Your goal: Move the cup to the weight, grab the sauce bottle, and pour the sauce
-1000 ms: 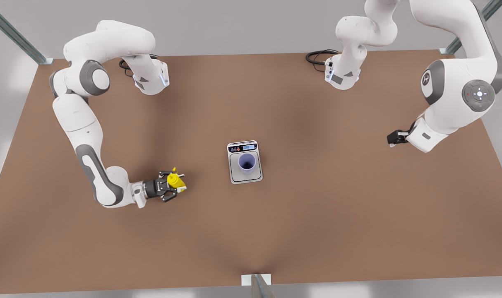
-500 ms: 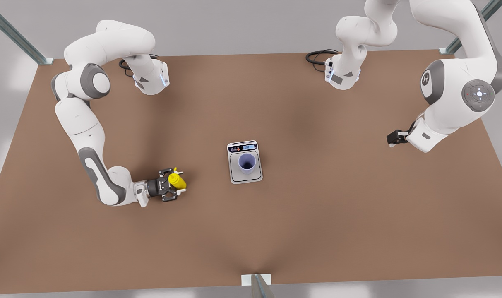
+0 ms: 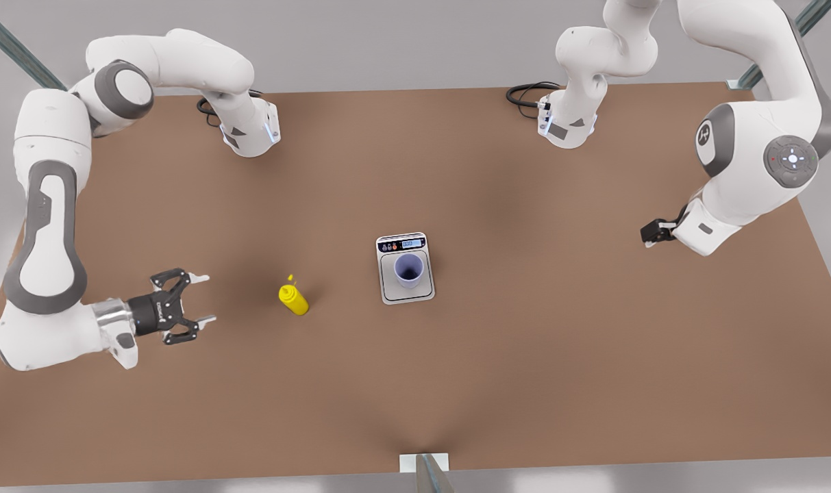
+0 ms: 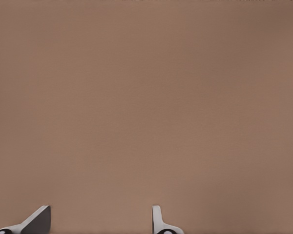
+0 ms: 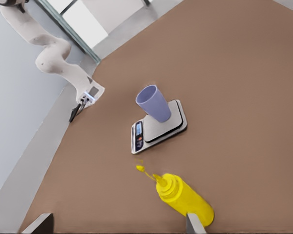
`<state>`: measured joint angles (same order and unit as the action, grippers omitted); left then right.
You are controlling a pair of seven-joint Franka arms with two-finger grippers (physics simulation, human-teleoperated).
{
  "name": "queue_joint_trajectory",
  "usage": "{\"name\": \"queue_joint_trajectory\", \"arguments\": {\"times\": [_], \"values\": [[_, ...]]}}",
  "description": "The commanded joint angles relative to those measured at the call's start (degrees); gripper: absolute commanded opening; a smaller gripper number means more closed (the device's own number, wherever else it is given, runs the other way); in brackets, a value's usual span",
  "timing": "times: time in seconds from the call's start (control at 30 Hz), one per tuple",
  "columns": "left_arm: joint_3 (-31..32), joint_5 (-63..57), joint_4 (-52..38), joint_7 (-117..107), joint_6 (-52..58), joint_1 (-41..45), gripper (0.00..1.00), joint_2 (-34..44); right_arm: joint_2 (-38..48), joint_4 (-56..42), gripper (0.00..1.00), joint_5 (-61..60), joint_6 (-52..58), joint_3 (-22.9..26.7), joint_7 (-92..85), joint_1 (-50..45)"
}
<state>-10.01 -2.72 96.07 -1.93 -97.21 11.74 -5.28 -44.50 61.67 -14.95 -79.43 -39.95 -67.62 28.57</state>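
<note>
Right gripper (image 3: pixel 201 298) open (empty), sauce bottle (image 3: pixel 293 299) near, apart

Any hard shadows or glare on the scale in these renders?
Front view: diffuse light, broad soft dark bands on the table, faint shadow between the sauce bottle and the open right gripper, no glare on the weight. Right wrist view: the cup casts almost no shadow. Left wrist view: evenly lit table past the open left gripper.
</note>
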Motion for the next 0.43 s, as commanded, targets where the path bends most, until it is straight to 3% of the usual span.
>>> {"name": "queue_joint_trajectory", "arguments": {"times": [0.0, 0.03, 0.07, 0.13, 0.23, 0.3, 0.4], "values": [[0.0, 0.0, 0.0, 0.0, 0.0, 0.0, 1.00, 0.0, 1.3, 0.0, 1.00, 1.8, -1.0, 0.3, 1.1, -1.3], [0.0, 0.0, 0.0, 0.0, 0.0, 0.0, 1.00, 0.0, 4.1, 0.0, 1.00, 6.2, -1.9, 2.7, 5.2, -5.7], [0.0, 0.0, 0.0, 0.0, 0.0, 0.0, 1.00, 0.0, 9.9, 1.5, 1.00, 13.3, -6.2, 9.0, 10.3, -13.7], [0.0, 0.0, 0.0, 0.0, 0.1, 0.0, 1.00, 0.0, 15.1, 4.2, 1.00, 16.1, -10.0, 24.4, 27.8, -25.4], [0.0, 0.0, 0.0, 0.0, 0.1, 0.0, 1.00, 0.0, 24.5, 16.6, 1.00, 16.7, -13.7, 30.2, 64.6, -26.6], [0.0, 0.0, 0.0, 0.1, 0.0, 0.0, 1.00, 0.0, 30.0, 20.4, 1.00, 18.7, -10.1, 31.0, 72.5, -24.9], [0.0, 0.0, 0.0, 0.0, 0.2, 0.0, 1.00, 0.0, 29.6, 17.1, 1.00, 18.5, -7.8, 30.8, 71.0, -25.0]]}}
